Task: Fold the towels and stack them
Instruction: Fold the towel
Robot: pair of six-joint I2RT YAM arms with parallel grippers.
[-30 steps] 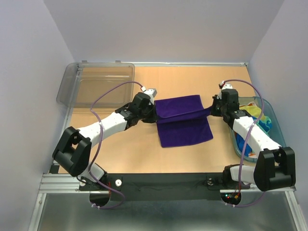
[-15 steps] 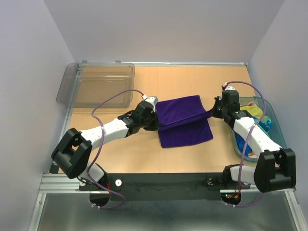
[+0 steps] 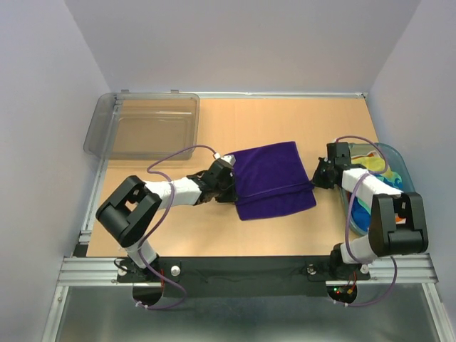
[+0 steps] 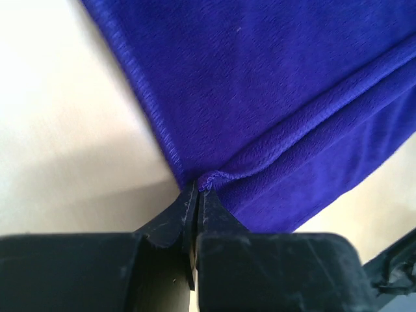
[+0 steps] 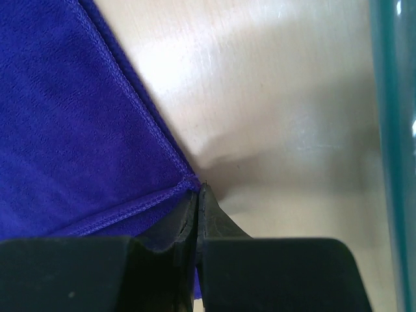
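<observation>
Nearest the arm bases, the bare front strip of the pale wooden bench [image 3: 214, 235] is smooth and faintly glossy. Just beyond it lies the purple towel [image 3: 274, 178], spread near the middle of the bench and doubled over itself. The upper layer stops short of the near hem, so a band of the under layer shows in front.

The left jaws are clenched on the left end of that upper edge, low against the bench. The left wrist view shows them biting only the very tip, where the hems meet in a small pucker. The right jaws are likewise pinched shut on the opposite corner of the purple towel [image 5: 71, 130], again by little more than the stitched hem.

The cloth is soft, short-piled and limp, with a ribbed, rolled border. Such a shallow hold could slip if the arms pull apart or drag unevenly. Pulling the flap nearer might also carry the under layer along by friction and ruck it. Letting go here would, I judge, leave a lopsided fold.

Just right of the right jaws stands the teal basket [image 3: 403, 169], translucent and rounded, and a sideways swing could knock its wall. It holds the other towels [image 3: 374, 165] in a bright crumpled heap. Farthest, at the back left, sits the clear grey bin [image 3: 142, 125], rigid and rectangular.
</observation>
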